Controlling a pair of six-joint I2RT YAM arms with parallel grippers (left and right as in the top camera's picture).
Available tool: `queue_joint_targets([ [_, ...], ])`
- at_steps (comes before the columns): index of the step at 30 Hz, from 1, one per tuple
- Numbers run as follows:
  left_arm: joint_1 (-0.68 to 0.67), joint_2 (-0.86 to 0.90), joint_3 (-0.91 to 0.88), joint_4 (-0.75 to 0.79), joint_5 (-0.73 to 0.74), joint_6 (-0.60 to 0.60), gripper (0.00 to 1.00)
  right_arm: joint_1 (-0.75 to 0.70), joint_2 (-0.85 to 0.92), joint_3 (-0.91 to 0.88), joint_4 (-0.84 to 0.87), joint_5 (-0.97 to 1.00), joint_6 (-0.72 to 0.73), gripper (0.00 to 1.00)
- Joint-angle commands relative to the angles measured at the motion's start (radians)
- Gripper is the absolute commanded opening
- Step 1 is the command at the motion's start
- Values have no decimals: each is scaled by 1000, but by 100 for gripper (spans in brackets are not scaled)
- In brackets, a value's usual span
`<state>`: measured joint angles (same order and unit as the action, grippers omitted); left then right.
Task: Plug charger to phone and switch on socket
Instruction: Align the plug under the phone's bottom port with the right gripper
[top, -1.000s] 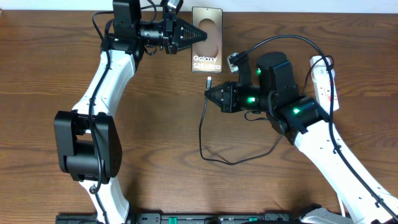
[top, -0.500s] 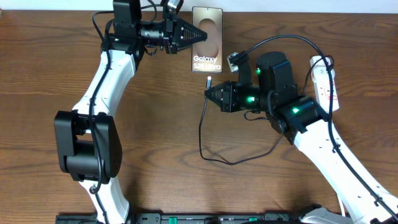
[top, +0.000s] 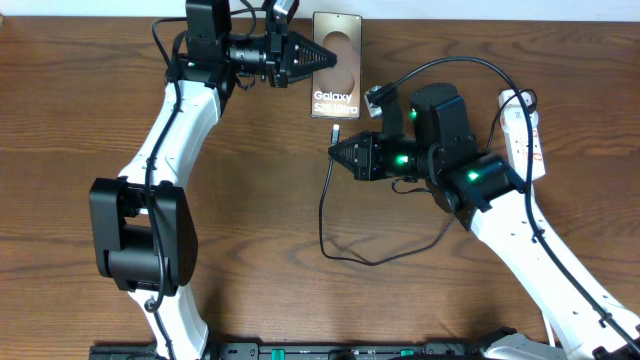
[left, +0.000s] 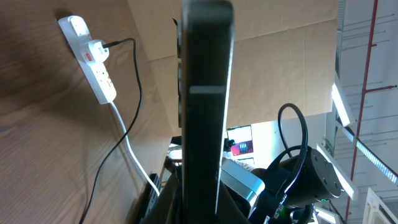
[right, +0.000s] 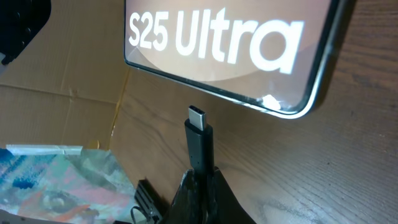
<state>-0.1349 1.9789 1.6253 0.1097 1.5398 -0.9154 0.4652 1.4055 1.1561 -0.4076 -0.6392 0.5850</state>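
The phone (top: 336, 70) is held face up above the table's far middle, showing "Galaxy S25 Ultra". My left gripper (top: 326, 57) is shut on its left edge. The left wrist view sees the phone (left: 205, 93) edge-on as a dark slab between the fingers (left: 186, 208). My right gripper (top: 337, 148) is shut on the charger plug (top: 336, 130). In the right wrist view the plug (right: 199, 137) points at the phone's bottom edge (right: 249, 96), a short gap away. The black charger cable (top: 325, 215) loops toward the near side. The socket (top: 524, 130) lies at the right edge.
A black lead (left: 134, 81) runs into a plug on the socket (left: 93, 62), and the strip's white cord (left: 134, 155) trails off it. A pale wall (top: 480, 10) borders the table's far edge. Brown cardboard (right: 56, 93) and a printed sheet (right: 56, 180) show beyond the table.
My left gripper and the phone have shifted slightly to the right. The right gripper and plug have stayed where they were.
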Motion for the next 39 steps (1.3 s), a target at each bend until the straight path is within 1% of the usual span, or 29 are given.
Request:
queue_joint_targets([
  [1,0,-6,8,9,32,21,7,13,8,7,7,-3,5,1],
  [29,0,-6,8,8,32,47,7,13,8,30,-1,-26,1,1],
  [39,0,-6,8,8,32,47,7,13,8,35,-37,2,-25,1],
])
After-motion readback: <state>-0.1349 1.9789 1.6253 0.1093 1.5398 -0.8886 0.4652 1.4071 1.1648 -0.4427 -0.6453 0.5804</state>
